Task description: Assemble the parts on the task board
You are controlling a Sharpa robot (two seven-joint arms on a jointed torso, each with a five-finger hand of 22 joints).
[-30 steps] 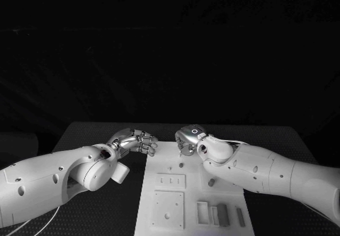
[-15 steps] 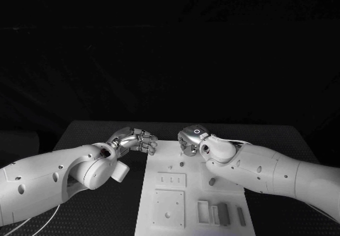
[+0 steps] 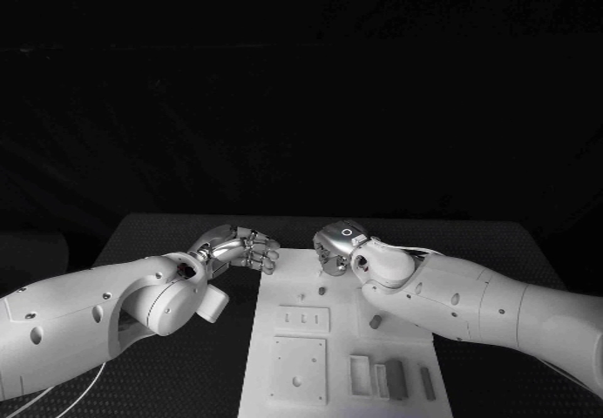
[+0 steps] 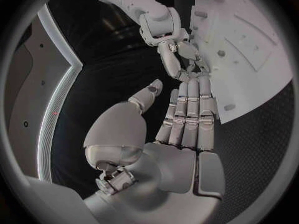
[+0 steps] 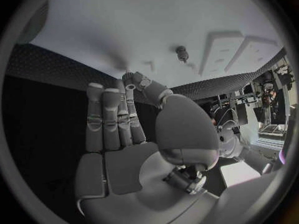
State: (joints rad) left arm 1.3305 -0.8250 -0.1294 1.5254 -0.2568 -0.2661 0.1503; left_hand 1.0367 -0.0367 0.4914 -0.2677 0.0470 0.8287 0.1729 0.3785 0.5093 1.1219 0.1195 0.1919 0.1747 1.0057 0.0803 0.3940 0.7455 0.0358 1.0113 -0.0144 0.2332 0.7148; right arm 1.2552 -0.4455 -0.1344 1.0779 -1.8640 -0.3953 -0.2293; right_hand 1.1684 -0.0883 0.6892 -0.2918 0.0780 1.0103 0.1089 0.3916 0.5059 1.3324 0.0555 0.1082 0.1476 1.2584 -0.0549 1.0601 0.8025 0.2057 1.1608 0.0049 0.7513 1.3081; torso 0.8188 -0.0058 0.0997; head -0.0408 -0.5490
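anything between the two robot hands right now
No object: in the head view only a bare strip at the far end of the task board separates the left robot hand and right robot hand.

White task board (image 3: 292, 344) flat mid-table; grey parts (image 3: 395, 379) in its recesses.

I count two hands of mine, my left hand (image 3: 239, 248) and my right hand (image 3: 337, 246), over one black table (image 3: 151, 231) that carries one task board (image 3: 337, 275). On the board I make out two raised plates, a smaller plate (image 3: 303, 320) and a larger plate (image 3: 298, 370). There are four dark parts: two short pegs (image 3: 375, 321), one wide bar (image 3: 395, 380) and one thin bar (image 3: 426, 384).
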